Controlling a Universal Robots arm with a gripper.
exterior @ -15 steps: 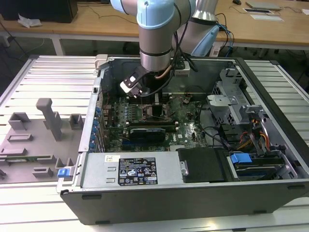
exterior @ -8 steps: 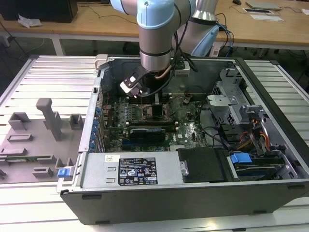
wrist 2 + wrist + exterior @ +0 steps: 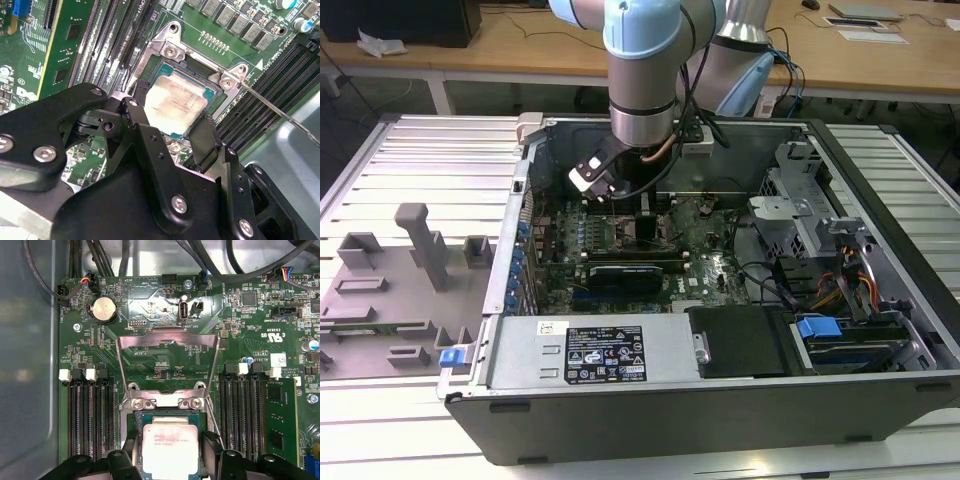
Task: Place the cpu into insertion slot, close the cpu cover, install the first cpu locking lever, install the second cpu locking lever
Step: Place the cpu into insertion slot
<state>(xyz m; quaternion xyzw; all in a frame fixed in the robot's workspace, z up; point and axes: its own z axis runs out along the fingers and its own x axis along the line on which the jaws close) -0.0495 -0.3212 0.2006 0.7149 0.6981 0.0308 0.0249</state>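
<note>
Fingers (image 3: 202,139) nearest lens: narrow, open around two opposite edges of cpu (image 3: 175,102). Chip sits low in insertion slot (image 3: 167,70), pale top up, looking level in both wrist views. cpu cover (image 3: 167,338) stands open, swung back over motherboard (image 3: 150,305), clear of chip. My read: placing step, near seated. To do it well, I keep chip flat, edges square to slot frame, no downward force. Contacts beneath likely delicate, and a tilted corner could catch.
</note>
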